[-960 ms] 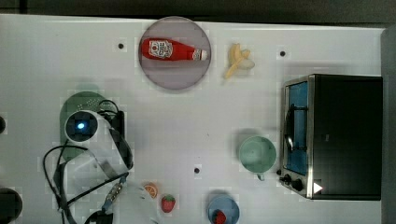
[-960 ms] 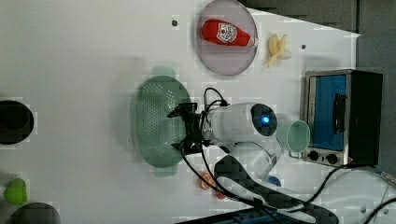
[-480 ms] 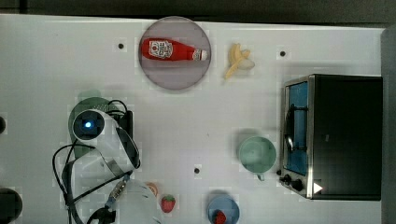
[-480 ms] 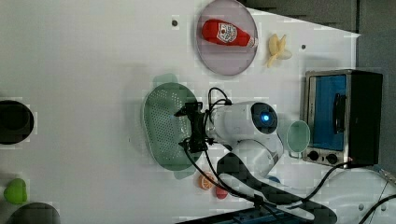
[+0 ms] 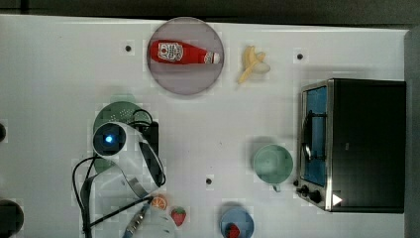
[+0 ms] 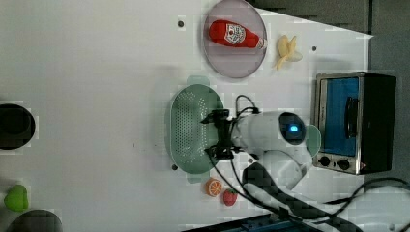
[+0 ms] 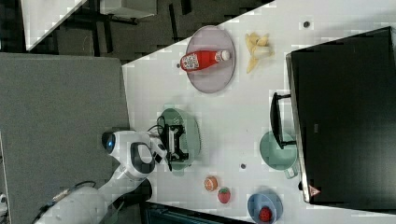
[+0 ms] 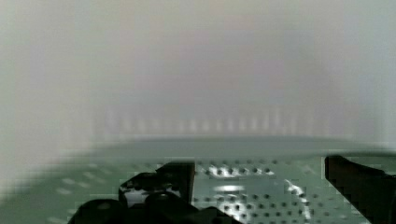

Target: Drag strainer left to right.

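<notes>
Item: strainer (image 6: 189, 126), pale mint-green, oval, of moulded plastic; the bowl is pierced with many small holes and bordered by a wide smooth rim with a small tab handle at each end. Location: on the white table (image 6: 96, 72), toward the top view's left, below the grey plate (image 6: 227, 65) on which a ketchup bottle (image 6: 235, 35) lies, and well apart from the mint cup (image 5: 272, 164) and the toaster oven (image 5: 354, 144). Attending tool: gripper (image 6: 218, 134), seen set down inside the bowl near the rim on the left view's right, its fingers spread wide and clasping nothing; in the wrist view the dark fingers (image 8: 359, 179) are seen against the perforated floor. Handling, as judged: light, stiff, shallow, and smooth-bottomed, so easy sliding on the tabletop is expected, with some risk of tipping or skating away if pushed high. Purchase recommended: the inner wall of the bowl, hooked low by a finger, or the rim pinched between both.
</notes>
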`<action>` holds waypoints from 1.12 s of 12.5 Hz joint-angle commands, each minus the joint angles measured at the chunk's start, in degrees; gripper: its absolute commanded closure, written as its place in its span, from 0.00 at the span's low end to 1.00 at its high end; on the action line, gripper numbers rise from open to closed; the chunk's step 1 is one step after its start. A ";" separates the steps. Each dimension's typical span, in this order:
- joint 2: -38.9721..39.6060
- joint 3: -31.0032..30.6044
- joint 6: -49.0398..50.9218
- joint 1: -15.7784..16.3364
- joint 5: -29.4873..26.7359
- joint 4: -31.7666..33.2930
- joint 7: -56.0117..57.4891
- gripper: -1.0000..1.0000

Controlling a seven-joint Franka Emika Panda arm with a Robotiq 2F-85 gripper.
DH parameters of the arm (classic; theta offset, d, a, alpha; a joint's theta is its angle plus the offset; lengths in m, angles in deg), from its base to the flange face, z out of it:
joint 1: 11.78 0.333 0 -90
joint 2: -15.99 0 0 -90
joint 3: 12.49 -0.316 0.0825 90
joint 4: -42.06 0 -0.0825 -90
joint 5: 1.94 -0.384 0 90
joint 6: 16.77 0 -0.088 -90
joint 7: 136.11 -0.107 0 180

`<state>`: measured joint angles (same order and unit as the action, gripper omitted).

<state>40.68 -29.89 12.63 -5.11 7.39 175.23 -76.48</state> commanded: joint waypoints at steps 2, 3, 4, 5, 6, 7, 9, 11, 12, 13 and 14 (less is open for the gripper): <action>-2.13 4.84 -1.21 -1.87 -0.06 1.46 4.76 0.00; -2.43 5.93 -1.18 -2.03 -0.05 1.84 6.27 0.00; -2.69 7.16 -1.20 -2.18 -0.05 2.18 7.24 0.00; -2.92 8.45 -1.19 -2.27 -0.05 2.41 8.52 0.00; -3.09 9.73 -1.21 -2.34 -0.05 2.54 10.03 0.00; -3.22 11.05 -1.22 -2.44 -0.06 2.74 11.45 0.00; -3.44 13.78 -1.22 -2.62 -0.06 3.08 13.61 0.00; -3.67 16.46 -1.24 -2.73 -0.06 3.36 15.57 0.00; -3.78 17.74 -1.24 -2.77 -0.05 3.54 16.84 0.00; -3.84 18.96 -1.26 -2.80 -0.05 3.68 18.21 0.00; -3.85 20.28 -1.30 -2.83 -0.05 3.77 19.20 0.00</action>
<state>38.51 -10.13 11.12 -7.27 6.42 178.81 -62.38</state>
